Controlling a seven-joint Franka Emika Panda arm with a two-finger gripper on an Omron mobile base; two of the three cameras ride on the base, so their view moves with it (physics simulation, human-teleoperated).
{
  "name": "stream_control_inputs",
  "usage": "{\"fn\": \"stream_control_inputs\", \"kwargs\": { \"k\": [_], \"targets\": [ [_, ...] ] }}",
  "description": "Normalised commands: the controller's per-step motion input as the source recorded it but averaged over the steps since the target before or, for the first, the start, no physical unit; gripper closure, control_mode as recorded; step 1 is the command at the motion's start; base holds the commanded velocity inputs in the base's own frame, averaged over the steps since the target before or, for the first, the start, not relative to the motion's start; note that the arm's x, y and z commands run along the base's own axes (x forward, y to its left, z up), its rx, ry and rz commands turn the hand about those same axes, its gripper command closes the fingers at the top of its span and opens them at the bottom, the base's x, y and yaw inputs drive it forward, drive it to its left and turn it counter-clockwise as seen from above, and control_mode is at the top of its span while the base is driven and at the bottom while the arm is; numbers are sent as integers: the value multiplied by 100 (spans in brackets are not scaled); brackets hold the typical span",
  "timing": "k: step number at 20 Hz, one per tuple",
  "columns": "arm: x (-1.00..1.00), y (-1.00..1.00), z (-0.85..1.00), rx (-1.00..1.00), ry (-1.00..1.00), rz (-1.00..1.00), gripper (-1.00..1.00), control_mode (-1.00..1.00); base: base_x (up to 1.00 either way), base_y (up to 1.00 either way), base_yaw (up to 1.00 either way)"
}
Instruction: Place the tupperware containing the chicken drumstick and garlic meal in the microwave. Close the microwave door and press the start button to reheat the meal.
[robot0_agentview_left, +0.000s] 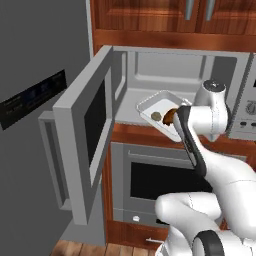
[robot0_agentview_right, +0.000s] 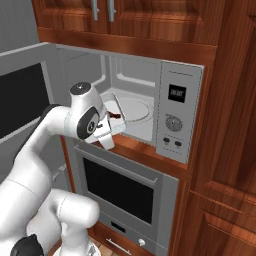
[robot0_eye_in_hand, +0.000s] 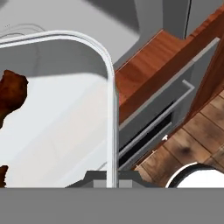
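Refrigerator (robot0_agentview_left: 30, 100): large flat grey slab with a dark control panel, filling the left of the left base view.

Oven (robot0_agentview_right: 125, 190): grey-framed unit with dark window, lower centre of the right base view, directly under the microwave.

Microwave (robot0_agentview_right: 145, 107): silver-grey box, centre of the right base view, pale cavity exposed; button panel (robot0_agentview_right: 175, 117) with display and dial at its right.

Microwave door (robot0_agentview_left: 87, 130): swung wide open to the left, centre-left of the left base view, dark glass window facing the cavity.

Upper cabinets (robot0_agentview_right: 125, 15): reddish wood with metal handles, along the top of both base views.

Tupperware (robot0_agentview_left: 159, 114): white-translucent tray, centre of the left base view, at the front opening of the cavity, tilted, its near corner projecting past the wooden ledge; whether its far end rests on the cavity floor cannot be told.

Gripper (robot0_eye_in_hand: 113, 177): bottom centre of the hand view, fingers closed tight on the tray's rim, the rim running straight up between them.

Chicken drumstick (robot0_eye_in_hand: 11, 94): glossy brown, inside the tray, left edge of the hand view.

Garlic (robot0_agentview_left: 156, 116): small greyish bulb, in the tray just left of the drumstick in the left base view.
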Motion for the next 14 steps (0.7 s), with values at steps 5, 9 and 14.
{"fn": "stream_control_inputs", "kwargs": {
  "k": [5, 9, 14],
  "targets": [
    [79, -2, 0, 0, 2, -1, 100, -100, 0, 0, 0],
    [64, -5, -3, 0, 0, 0, 100, -100, 0, 0, 0],
    [61, -15, -14, 0, 0, -1, 100, -100, 0, 0, 0]
  ]
}}
